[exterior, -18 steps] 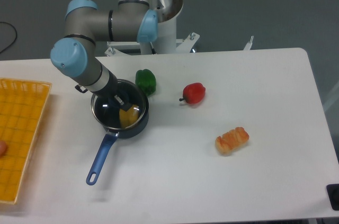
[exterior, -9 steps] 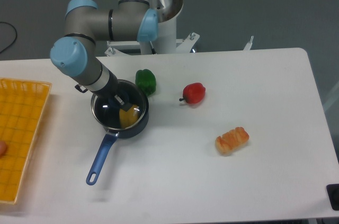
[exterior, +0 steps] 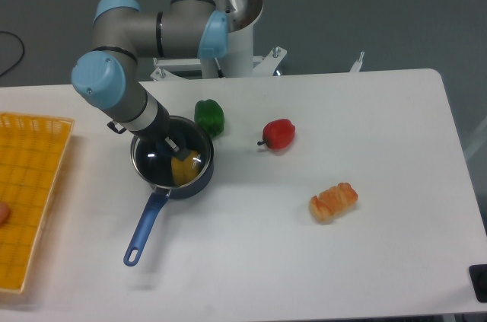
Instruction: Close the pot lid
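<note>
The dark navy pot [exterior: 199, 179] stands on the white table, left of centre, its long blue handle [exterior: 144, 227] pointing toward the front left. The glass lid [exterior: 146, 166] with its metal rim lies on top of the pot, and something yellow [exterior: 183, 170] shows through it. My gripper [exterior: 172, 144] reaches down from the back left onto the lid's centre. Its fingers are closed on the lid's knob, which is hidden between them.
A green pepper [exterior: 209, 116] sits just behind the pot on the right. A red pepper [exterior: 279, 134] and a bread roll [exterior: 333, 201] lie further right. A yellow basket [exterior: 27, 192] stands at the left edge.
</note>
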